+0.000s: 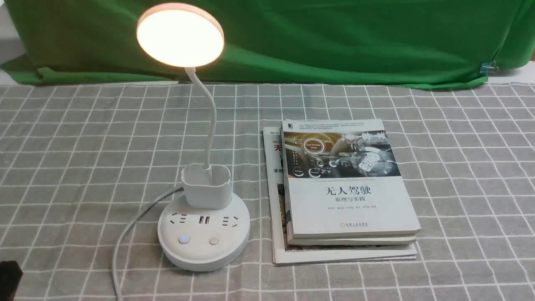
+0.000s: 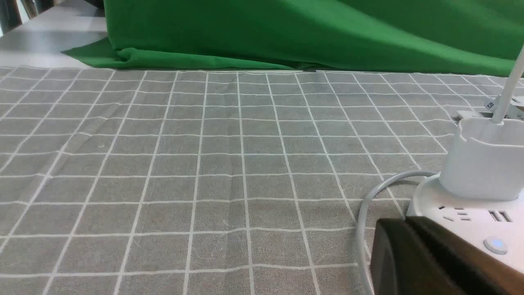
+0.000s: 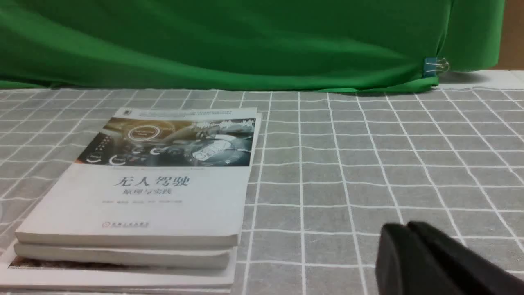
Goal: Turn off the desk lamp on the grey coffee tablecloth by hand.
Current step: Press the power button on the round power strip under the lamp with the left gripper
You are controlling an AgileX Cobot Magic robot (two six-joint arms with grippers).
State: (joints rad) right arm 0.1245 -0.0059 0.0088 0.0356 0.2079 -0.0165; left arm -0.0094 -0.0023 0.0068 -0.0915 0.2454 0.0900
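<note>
well, the desk lamp (image 1: 206, 188) stands lit on the grey coffee tablecloth (image 1: 459, 167), left of the books (image 1: 347, 188), its disc glowing warm, one base button (image 1: 183, 239) blue. my left tool (image 2: 403, 224) is pinched closed left of its base; my right tool (image 3: 405, 227) is closed too, out of the front view.

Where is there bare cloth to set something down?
Open: the grey coffee tablecloth left of the cord, and right of the books. Crowded: the narrow strip between the desk lamp and the books.

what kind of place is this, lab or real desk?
Likely a staged lab tabletop: clipped green backdrop cloth, grey gridded tablecloth, a lit desk lamp beside stacked books.
</note>
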